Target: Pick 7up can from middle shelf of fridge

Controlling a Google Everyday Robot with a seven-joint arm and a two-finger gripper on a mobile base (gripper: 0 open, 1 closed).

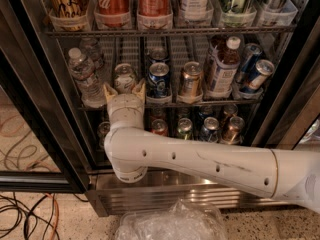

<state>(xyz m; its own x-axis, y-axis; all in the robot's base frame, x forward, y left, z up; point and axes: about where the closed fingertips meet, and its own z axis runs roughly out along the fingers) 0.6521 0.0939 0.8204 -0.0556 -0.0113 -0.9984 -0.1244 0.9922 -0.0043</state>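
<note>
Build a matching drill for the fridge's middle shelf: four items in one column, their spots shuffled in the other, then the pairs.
Items:
1. 7up can
2. front water bottle
3. upright blue can
4. copper can

Spots on the middle shelf:
A. far left lane
B. right of the upright blue can
C. just behind the gripper, whose open jaws sit either side of it
D. directly right of the 7up can

Pairs: 1-C, 2-A, 3-D, 4-B

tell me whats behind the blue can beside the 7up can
A second can stands behind the blue can in its lane; its label is covered. The tool sits at the next lane, open around the 7up can.
</note>
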